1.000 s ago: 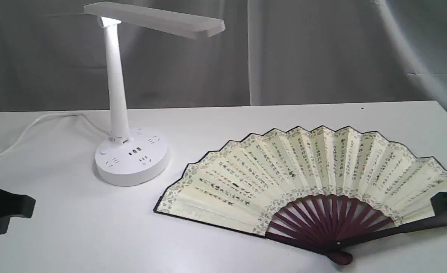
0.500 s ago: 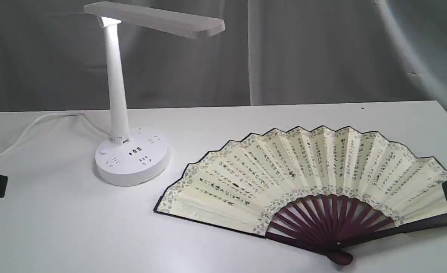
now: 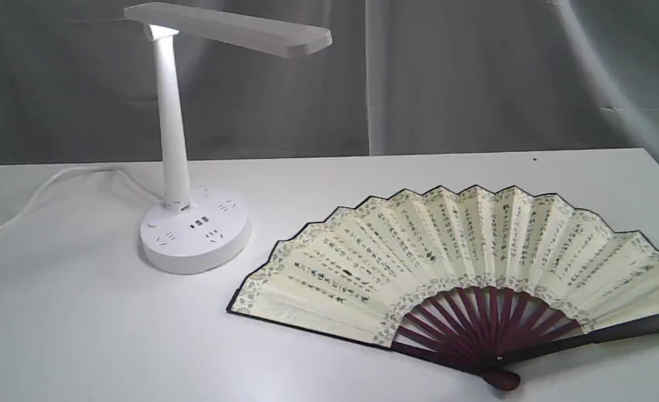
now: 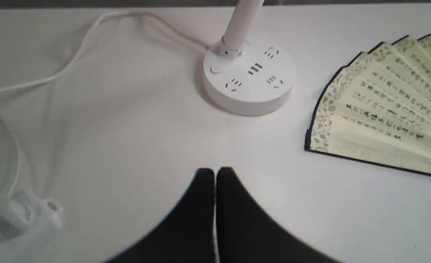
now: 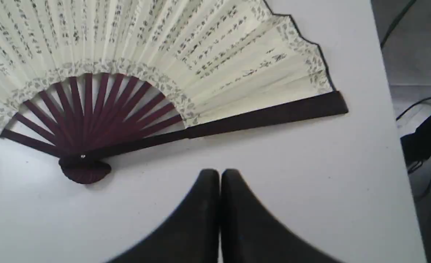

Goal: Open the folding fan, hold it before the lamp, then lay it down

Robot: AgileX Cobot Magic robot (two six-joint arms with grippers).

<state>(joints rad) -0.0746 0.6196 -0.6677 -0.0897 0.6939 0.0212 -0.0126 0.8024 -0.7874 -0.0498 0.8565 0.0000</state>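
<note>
The folding fan (image 3: 452, 262) lies spread open and flat on the white table, its cream pleated leaf with black calligraphy facing up and its maroon ribs meeting at the pivot near the front edge. The white lamp (image 3: 187, 139) stands to its left on a round socket base (image 4: 250, 78). Neither gripper appears in the exterior view. My left gripper (image 4: 215, 171) is shut and empty, hovering over bare table short of the lamp base, with the fan's left end (image 4: 380, 109) off to one side. My right gripper (image 5: 220, 172) is shut and empty, high above the table and well clear of the fan's dark guard stick (image 5: 266, 117).
The lamp's white cord (image 3: 44, 192) runs off the table's left side to a white power strip (image 4: 18, 219). A grey curtain (image 3: 474, 78) hangs behind the table. The table's right edge (image 5: 394, 120) lies close to the fan's end, with dark cables beyond it.
Both grippers have drawn back out of the exterior view, the left off the left edge and the right off the right edge. The fan lies still where it was.
</note>
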